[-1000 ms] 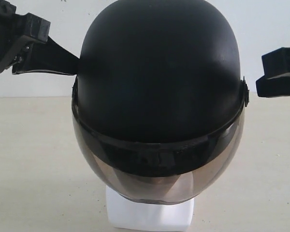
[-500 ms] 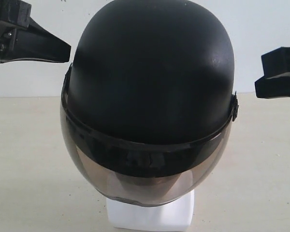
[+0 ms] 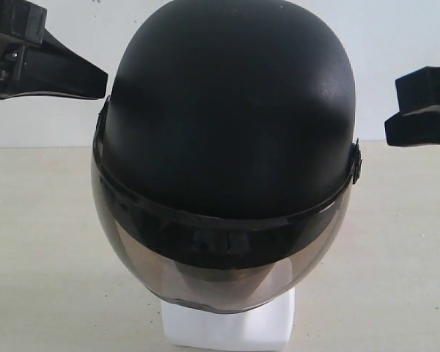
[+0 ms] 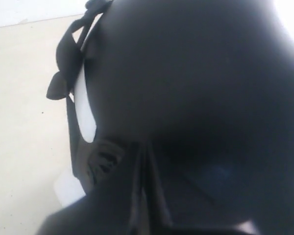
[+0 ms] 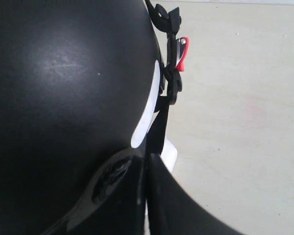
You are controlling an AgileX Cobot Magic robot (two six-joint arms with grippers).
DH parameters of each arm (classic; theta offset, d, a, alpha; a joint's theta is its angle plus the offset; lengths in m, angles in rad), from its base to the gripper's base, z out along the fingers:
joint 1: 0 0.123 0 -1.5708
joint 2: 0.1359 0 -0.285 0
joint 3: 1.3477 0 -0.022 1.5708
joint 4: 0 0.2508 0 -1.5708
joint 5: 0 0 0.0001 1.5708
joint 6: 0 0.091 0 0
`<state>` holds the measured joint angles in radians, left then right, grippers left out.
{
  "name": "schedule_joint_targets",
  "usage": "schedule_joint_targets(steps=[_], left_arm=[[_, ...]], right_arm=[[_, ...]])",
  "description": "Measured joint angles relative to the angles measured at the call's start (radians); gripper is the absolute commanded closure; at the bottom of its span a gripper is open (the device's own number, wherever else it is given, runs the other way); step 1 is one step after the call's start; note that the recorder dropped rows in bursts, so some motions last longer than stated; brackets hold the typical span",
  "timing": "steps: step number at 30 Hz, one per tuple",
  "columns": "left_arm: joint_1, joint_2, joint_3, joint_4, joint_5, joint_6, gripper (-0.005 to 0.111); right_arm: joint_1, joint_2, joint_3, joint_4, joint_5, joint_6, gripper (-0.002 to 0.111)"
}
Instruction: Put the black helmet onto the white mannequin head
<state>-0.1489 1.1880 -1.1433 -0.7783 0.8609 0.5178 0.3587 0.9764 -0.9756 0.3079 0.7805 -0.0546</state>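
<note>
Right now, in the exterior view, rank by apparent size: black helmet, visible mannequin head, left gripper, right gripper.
1. black helmet, by far
2. white mannequin head (base only), left gripper, right gripper: similar, grippers cropped, unranked

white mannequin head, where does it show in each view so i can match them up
Exterior view: the white mannequin head shows only its base, bottom centre, below the visor.
Left wrist view: a white sliver of it at the helmet's edge.
Right wrist view: a white sliver by the red buckle.
Shared landmark: the black helmet.
</note>
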Motion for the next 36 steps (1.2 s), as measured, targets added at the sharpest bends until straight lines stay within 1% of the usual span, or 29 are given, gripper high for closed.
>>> schedule_joint_targets(steps=[4, 10, 16, 26, 31, 36], left_arm=[[0.000, -0.006, 0.000, 0.018, 0.020, 0.000, 0.102], [0.000, -0.052, 0.000, 0.106, 0.022, -0.029, 0.102], [0.000, -0.069, 0.000, 0.110, 0.022, -0.037, 0.102], [0.000, -0.054, 0.000, 0.052, -0.009, -0.033, 0.102], [0.000, -0.009, 0.000, 0.042, -0.005, -0.033, 0.102], [0.004, 0.054, 0.000, 0.039, -0.004, -0.027, 0.102]], right_arm=[[0.000, 0.000, 0.000, 0.002, 0.000, 0.000, 0.109], [0.000, -0.008, 0.000, 0.000, 0.002, 0.000, 0.109], [0.000, -0.006, 0.000, 0.017, -0.033, 0.000, 0.109], [0.000, 0.026, 0.000, 0.155, -0.104, -0.023, 0.109], [0.000, 0.031, 0.000, 0.237, -0.130, -0.093, 0.109], [-0.008, 0.027, 0.000, 0.369, -0.166, -0.196, 0.109]])
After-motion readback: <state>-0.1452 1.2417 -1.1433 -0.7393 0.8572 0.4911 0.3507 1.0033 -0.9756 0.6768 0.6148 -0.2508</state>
